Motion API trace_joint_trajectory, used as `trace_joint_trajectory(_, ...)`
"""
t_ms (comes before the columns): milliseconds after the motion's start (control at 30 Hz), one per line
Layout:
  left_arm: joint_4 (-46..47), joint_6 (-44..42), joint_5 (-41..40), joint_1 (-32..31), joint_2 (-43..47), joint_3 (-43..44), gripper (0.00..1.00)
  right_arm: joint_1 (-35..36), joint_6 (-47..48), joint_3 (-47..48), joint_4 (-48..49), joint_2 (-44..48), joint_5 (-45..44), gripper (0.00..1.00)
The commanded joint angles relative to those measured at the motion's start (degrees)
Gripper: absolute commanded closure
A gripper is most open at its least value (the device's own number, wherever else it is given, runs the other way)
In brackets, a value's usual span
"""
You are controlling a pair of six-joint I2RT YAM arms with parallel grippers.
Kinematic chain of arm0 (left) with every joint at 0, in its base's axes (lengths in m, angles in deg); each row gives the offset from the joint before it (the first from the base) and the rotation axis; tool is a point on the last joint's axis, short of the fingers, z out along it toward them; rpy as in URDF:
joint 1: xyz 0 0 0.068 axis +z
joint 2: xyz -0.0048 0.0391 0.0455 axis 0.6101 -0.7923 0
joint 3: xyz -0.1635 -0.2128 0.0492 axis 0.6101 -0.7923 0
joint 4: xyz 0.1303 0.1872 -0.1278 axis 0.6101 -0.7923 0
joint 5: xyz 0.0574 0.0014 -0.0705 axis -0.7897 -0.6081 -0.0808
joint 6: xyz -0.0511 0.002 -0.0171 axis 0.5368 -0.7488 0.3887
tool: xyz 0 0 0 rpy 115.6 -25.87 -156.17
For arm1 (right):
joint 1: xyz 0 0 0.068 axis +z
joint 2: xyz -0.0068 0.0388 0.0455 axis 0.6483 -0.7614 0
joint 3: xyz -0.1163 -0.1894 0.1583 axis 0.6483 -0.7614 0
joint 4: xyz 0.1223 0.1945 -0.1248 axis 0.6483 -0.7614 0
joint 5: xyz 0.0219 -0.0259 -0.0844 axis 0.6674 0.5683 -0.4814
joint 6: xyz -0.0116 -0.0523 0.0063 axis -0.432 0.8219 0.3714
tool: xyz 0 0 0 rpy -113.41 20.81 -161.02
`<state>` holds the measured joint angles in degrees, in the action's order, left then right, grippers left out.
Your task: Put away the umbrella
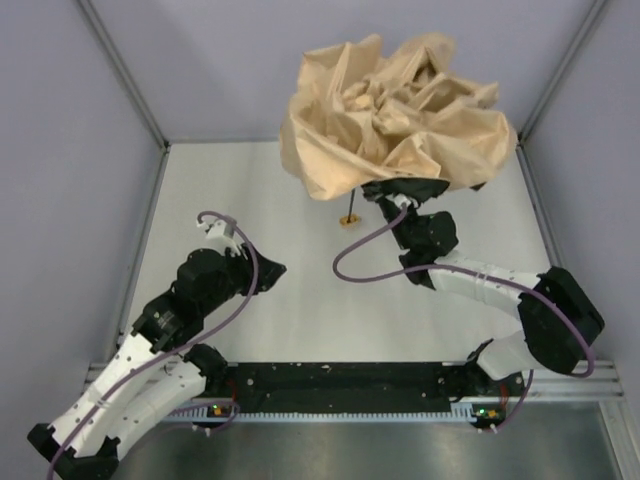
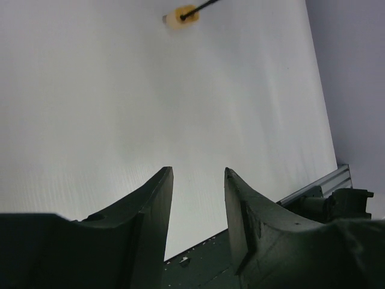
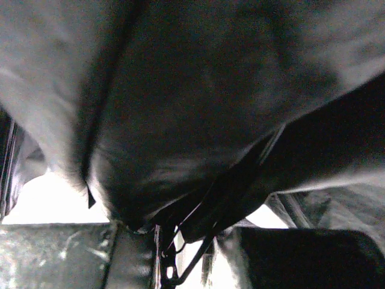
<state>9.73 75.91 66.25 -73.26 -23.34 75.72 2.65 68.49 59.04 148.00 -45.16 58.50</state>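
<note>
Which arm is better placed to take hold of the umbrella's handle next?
Probably left: the left fingers are open, empty, facing the handle. The right fingers are holding the umbrella up.

Both arms, left arm [image 1: 200, 285] & right arm [image 1: 480, 282], are built from white link shells w/ black joint housings. A purple cable [image 1: 350, 262] is run along each. At either end of the black base rail [image 1: 340, 385], small green/orange LEDs [image 1: 485, 411] are seen. The left gripper [image 2: 198, 176] fingers [image 2: 147, 217] are matte dark and tapered.
</note>
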Motion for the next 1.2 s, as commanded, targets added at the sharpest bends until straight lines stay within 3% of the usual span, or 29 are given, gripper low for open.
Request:
trace_joint_trajectory(0, 6.3, -1.2, 3.3, 0.0, 2.4, -6.1, 0.55, 3.0, -3.0, -16.0, 19.6, -3.5, -2.5, 1.00)
trace_joint_trajectory(133, 9.6, -1.3, 4.6, -0.1, 3.8, -10.1, 0.55, 4.4, -6.7, -21.0, 19.6, -6.7, -4.3, 1.00)
trace_joint_trajectory(267, 9.3, -2.1, 3.4, 0.1, 4.2, -8.7, 0.55, 4.4, -3.6, -15.1, 19.5, -6.4, -3.5, 1.00)
trace_joint_trajectory(400, 6.5, -3.0, 1.9, 0.0, 3.1, -2.1, 0.55, 4.0, -5.1, -4.9, 5.1, -1.1, 0.2, 1.00)
trace_joint_trajectory(533, 3.2, -3.8, 2.6, 0.1, 1.0, 4.5, 0.54, 4.0, -7.3, -0.1, -1.9, 0.7, 2.7, 1.00)
trace_joint_trajectory(667, 0.4, -4.6, 2.6, 0.1, 1.9, 6.8, 0.54, 4.0, -10.8, -7.5, 4.4, -1.1, 2.0, 1.00)
trace_joint_trajectory(800, 1.4, -5.9, 4.1, 0.1, 6.3, 3.9, 0.49, 4.1, -13.4, -17.5, 18.1, -10.3, 0.9, 1.00)
trace_joint_trajectory(967, 1.9, -6.6, 5.5, 0.1, 10.8, 4.6, 0.43, 4.4, -14.4, -21.8, 19.5, -12.7, -0.5, 1.00)
trace_joint_trajectory(1033, 1.4, -5.3, 6.4, 0.0, 10.2, 7.6, 0.43, 4.5, -16.0, -21.4, 13.4, -7.2, -1.1, 1.00)
trace_joint_trajectory(1167, -3.2, -0.8, 4.4, 0.1, 5.9, 17.2, 0.38, 4.0, -18.5, -12.1, -17.6, 7.6, 2.1, 1.00)
